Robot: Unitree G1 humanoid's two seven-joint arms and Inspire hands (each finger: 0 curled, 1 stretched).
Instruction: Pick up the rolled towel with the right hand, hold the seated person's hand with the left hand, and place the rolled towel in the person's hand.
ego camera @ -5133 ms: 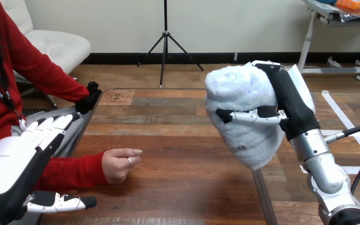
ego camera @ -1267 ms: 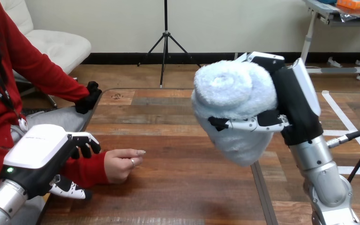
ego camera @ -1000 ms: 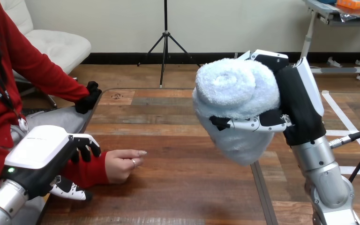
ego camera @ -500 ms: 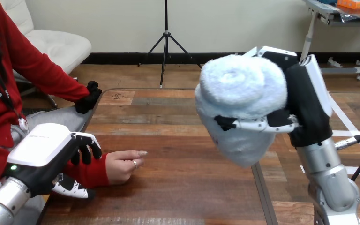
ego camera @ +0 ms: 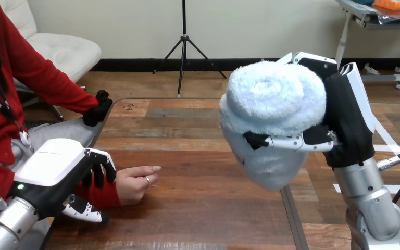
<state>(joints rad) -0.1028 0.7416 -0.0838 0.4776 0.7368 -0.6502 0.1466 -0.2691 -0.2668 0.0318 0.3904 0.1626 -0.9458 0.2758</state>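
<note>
My right hand (ego camera: 344, 122) is raised above the table's right part, shut on the rolled towel (ego camera: 273, 114), a thick pale blue roll held end-on with its thumb across the front. The person's hand (ego camera: 134, 182) rests on the table at the left, loosely curled, thumb side up. My left hand (ego camera: 57, 172) sits over the person's wrist in the red sleeve (ego camera: 104, 194). Its fingers (ego camera: 100, 167) curl down over the top of the wrist and its thumb lies along the near side.
The wooden table (ego camera: 198, 208) ends at a dark right edge (ego camera: 291, 219) just below the towel. At the far left corner a black-covered hand (ego camera: 100, 108) of the person rests on the table's rim.
My right hand has lifted the towel a little and brought it nearer to me. My left hand has come down over the person's wrist. The person's hand has stayed put.
</note>
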